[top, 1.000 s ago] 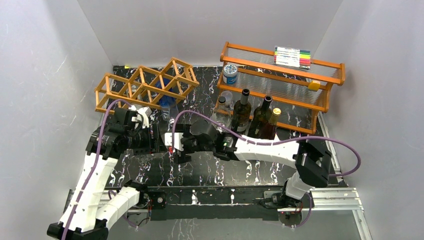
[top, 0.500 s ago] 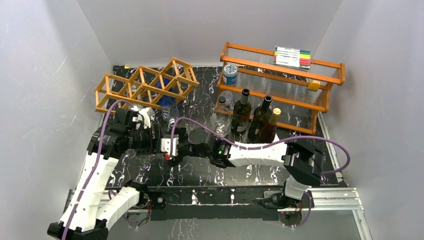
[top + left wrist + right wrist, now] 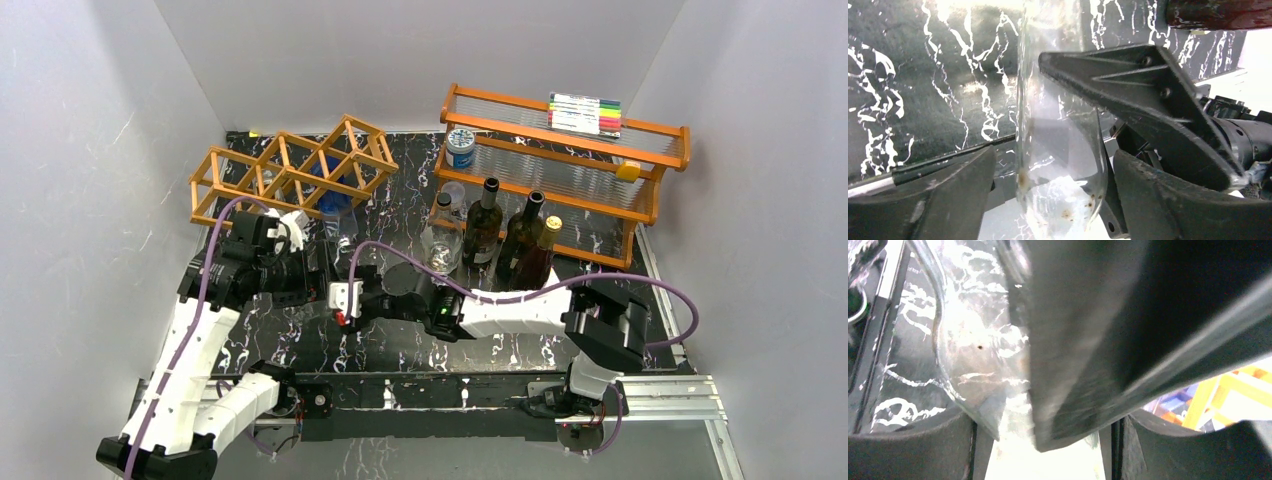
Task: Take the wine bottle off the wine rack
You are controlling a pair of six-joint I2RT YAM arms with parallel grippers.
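The wine rack (image 3: 290,168) is an orange-brown stick lattice at the back left. A clear glass wine bottle (image 3: 1060,150) sits between my two grippers in front of the rack, its rounded end nearest the left wrist camera. My left gripper (image 3: 318,275) straddles that end; its fingers (image 3: 948,195) stand slightly off the glass on both sides. My right gripper (image 3: 345,298) reaches in from the right, and one of its fingers (image 3: 1128,95) lies across the bottle. In the blurred right wrist view the bottle (image 3: 973,340) and a left finger (image 3: 1083,340) fill the space between my fingers.
An orange two-tier shelf (image 3: 660,190) stands at the back right with a marker pack (image 3: 585,113) on top. Three dark bottles (image 3: 520,240), a tin (image 3: 461,148) and small glass jars (image 3: 440,250) stand before it. Grey walls close in on both sides.
My right arm has barely moved, but its gripper has closed on the bottle beside the left gripper. My left gripper has shifted slightly right.
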